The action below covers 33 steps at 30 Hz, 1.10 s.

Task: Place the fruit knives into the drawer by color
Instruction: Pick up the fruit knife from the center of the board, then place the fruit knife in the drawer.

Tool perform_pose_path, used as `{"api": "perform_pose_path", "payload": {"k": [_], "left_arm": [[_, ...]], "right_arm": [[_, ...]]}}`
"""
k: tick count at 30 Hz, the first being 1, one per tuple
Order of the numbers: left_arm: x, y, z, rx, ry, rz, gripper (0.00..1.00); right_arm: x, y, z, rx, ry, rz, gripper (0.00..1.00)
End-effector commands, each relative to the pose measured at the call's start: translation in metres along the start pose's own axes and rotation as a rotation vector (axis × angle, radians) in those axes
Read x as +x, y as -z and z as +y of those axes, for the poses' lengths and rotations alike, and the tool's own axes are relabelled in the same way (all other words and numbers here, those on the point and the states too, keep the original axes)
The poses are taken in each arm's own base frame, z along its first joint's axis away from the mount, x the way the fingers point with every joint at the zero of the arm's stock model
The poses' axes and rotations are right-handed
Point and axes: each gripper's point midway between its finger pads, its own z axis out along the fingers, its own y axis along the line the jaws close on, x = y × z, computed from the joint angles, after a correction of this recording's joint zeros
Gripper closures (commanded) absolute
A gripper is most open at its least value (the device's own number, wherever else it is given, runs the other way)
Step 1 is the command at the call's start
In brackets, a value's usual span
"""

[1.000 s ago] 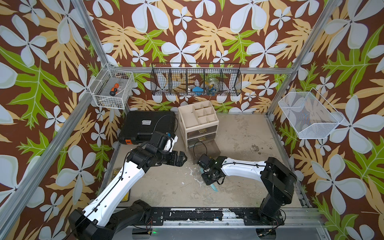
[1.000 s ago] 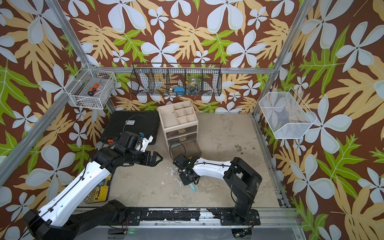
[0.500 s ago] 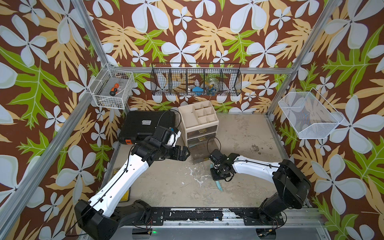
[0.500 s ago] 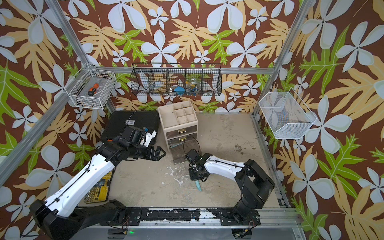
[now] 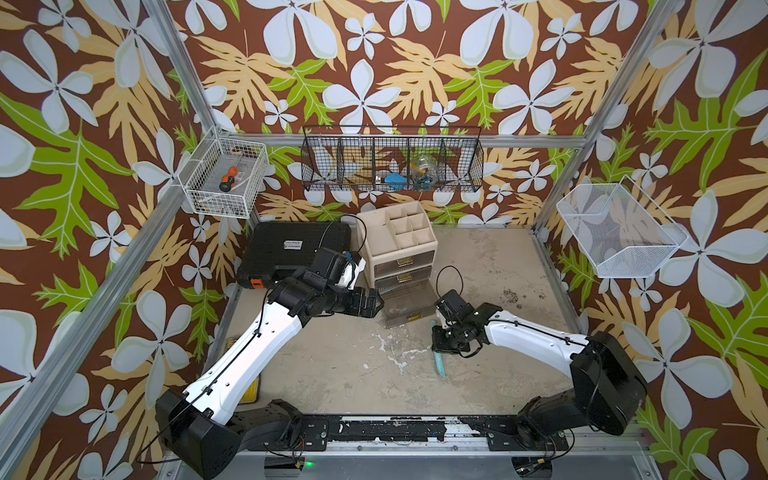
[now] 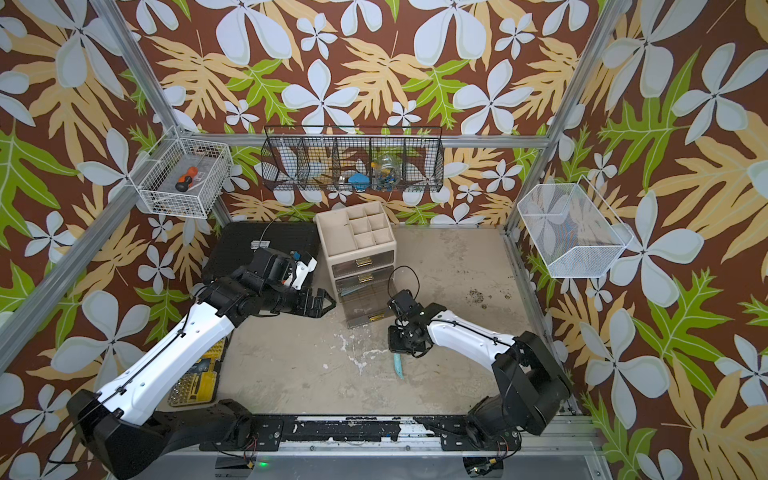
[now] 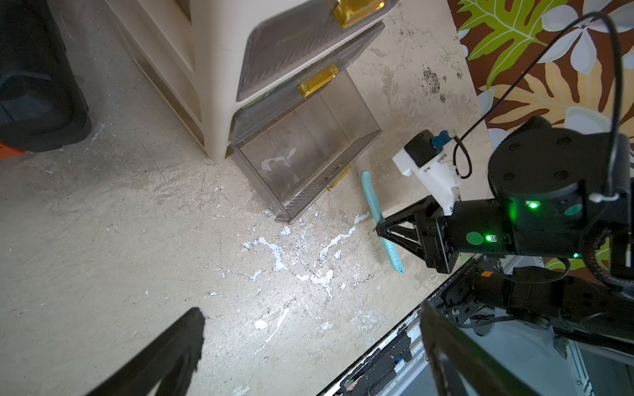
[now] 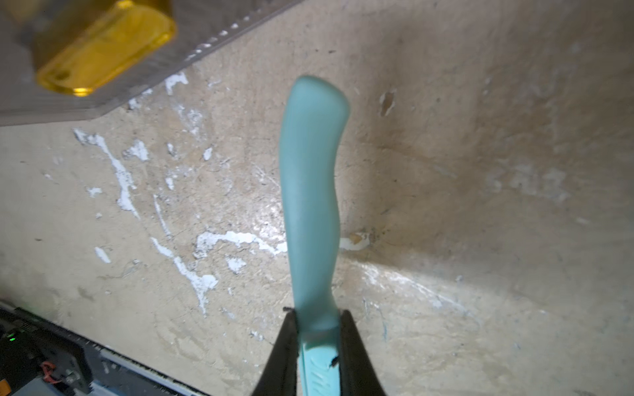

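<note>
My right gripper (image 5: 438, 344) (image 6: 397, 345) (image 7: 379, 229) (image 8: 317, 320) is shut on a light blue fruit knife (image 5: 439, 366) (image 6: 399, 366) (image 7: 371, 197) (image 8: 310, 192), gripping it about mid-length. The knife lies along the floor line just right of the open bottom drawer (image 5: 405, 307) (image 6: 362, 307) (image 7: 356, 151), whose yellow handle (image 8: 103, 44) shows close by. The drawer is clear plastic and holds nothing. My left gripper (image 5: 376, 303) (image 6: 327, 305) (image 7: 310, 308) is open and holds nothing, hovering left of the drawer. No other knives are in view.
The beige drawer unit (image 5: 399, 237) stands at the back centre, with a black case (image 5: 291, 249) to its left. A white wire basket (image 5: 227, 199) holds an orange-and-black screwdriver (image 5: 228, 178). There is a black wire rack (image 5: 390, 166), a white mesh basket (image 5: 619, 232) and a yellow bit tray (image 6: 195, 384).
My right gripper has carried the blue knife rightward, to beside the open drawer's front. My left arm has swung back and right toward the drawer unit, still open.
</note>
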Motion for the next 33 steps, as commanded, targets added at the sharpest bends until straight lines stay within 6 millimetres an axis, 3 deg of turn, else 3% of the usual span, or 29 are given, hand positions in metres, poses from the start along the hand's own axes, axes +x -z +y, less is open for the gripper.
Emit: {"api": "perform_pose_path", "payload": {"k": [1, 8, 18, 24, 29, 33], "left_arm": [[-0.007, 0.000, -0.005, 0.018, -0.009, -0.016, 0.00], [-0.017, -0.003, -0.010, 0.024, -0.016, -0.018, 0.00], [-0.037, -0.006, -0.016, 0.026, -0.027, -0.035, 0.00], [-0.049, -0.005, -0.019, 0.022, -0.036, -0.052, 0.00], [-0.054, -0.006, -0.018, 0.011, -0.040, -0.056, 0.00], [-0.057, -0.006, -0.018, 0.004, -0.043, -0.061, 0.00]], "right_arm": [[-0.003, 0.010, 0.005, -0.040, -0.055, -0.007, 1.00], [-0.017, 0.041, 0.017, -0.150, -0.150, -0.052, 1.00], [-0.062, 0.095, 0.074, -0.428, -0.316, -0.133, 1.00], [-0.088, 0.098, 0.108, -0.638, -0.552, -0.090, 1.00], [-0.105, 0.088, 0.116, -0.734, -0.753, -0.056, 1.00], [-0.108, 0.072, 0.110, -0.743, -0.868, -0.031, 1.00]]}}
